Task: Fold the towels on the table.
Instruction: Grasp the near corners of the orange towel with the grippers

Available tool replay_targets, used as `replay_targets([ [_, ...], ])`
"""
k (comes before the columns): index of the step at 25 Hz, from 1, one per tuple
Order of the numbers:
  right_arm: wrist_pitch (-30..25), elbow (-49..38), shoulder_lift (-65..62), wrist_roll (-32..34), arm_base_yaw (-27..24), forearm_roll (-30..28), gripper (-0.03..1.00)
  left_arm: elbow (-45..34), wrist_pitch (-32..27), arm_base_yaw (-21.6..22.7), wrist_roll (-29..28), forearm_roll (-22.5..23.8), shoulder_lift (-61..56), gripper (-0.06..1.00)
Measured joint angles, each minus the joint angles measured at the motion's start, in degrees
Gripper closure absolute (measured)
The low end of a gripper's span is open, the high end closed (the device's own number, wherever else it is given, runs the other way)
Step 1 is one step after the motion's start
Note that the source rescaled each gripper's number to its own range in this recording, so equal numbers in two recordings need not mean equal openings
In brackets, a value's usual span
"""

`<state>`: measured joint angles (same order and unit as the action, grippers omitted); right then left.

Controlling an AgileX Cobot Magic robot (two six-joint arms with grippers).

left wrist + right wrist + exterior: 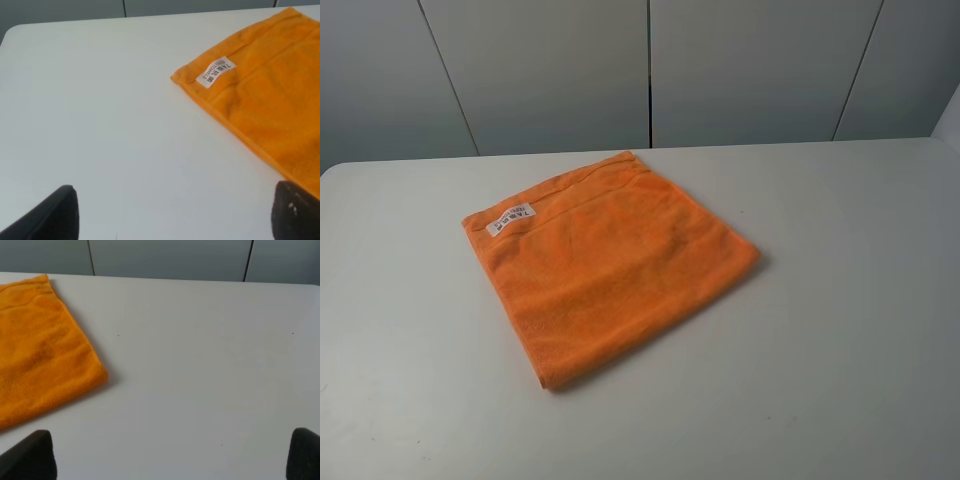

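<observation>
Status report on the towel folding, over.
Left gripper open, right gripper open, both empty. Towel flat on the table, label up. Nothing blocking.

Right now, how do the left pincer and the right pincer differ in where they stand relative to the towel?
The left pincer faces the orange towel's corner carrying the white label; the right pincer faces a plain, unlabelled corner. One left finger sits at the towel's hem in its view; both right fingers show against bare table. Shared: both are open wide, hold nothing, and are absent from the exterior high view.
</observation>
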<state>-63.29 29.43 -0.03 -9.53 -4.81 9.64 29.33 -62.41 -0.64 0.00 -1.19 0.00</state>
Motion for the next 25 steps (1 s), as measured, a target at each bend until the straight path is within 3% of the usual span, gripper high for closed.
replay_targets([
  [12, 2.2, 1.1, -0.1, 0.0, 0.0, 3.52, -0.03, 1.49, 0.44, 0.0, 0.0, 1.19, 1.61, -0.06],
  [17, 3.08, 4.24, 2.73, -0.65, 0.0, 2.99, -0.03, 6.44, 1.11, 0.0, 2.31, 1.66, 10.85, -0.06],
  [20, 4.15, 5.13, 7.56, -3.07, 0.77, 2.99, -0.03, 9.67, 0.0, -0.54, 6.65, -1.98, 18.17, -0.06],
  [25, 5.51, 6.64, 19.93, -11.93, 4.88, 2.99, -0.03, 11.68, -0.7, -1.92, 9.87, -5.25, 31.26, -0.06],
])
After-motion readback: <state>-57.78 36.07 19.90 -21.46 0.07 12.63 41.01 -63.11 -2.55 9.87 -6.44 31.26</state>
